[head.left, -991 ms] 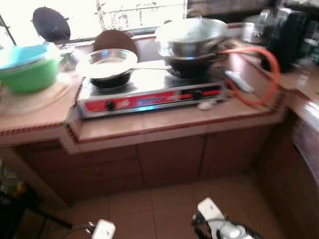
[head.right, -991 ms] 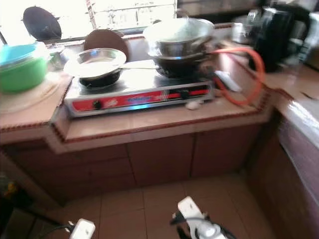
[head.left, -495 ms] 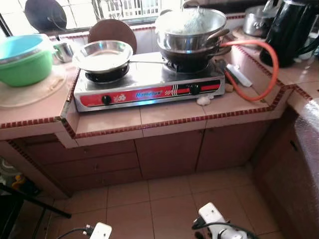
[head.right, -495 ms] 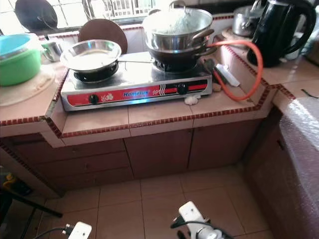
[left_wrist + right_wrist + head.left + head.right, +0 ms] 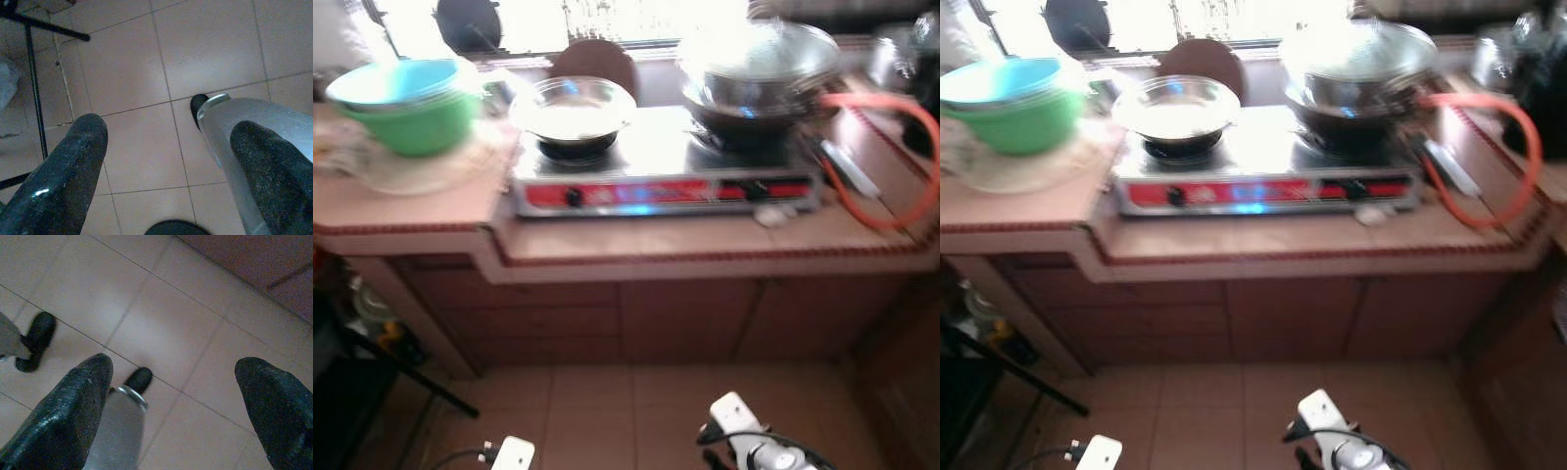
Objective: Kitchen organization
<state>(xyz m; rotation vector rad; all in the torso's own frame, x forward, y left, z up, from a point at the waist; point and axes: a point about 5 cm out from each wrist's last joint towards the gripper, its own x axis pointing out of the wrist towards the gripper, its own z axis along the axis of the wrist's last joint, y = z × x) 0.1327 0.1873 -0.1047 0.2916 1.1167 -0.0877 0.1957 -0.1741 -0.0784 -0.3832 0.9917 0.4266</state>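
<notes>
Both my grippers, left [image 5: 166,161] and right [image 5: 171,401], hang spread and empty over the floor. I should steady before the stove [image 5: 666,176] at the counter's [image 5: 431,206] front edge, then reach.

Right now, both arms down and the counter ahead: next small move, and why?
Probably step closer to the counter. Both grippers hang low over the floor tiles, left gripper and right gripper with fingers apart and holding nothing, while the stove, steel pan and green bowl sit well ahead.
</notes>
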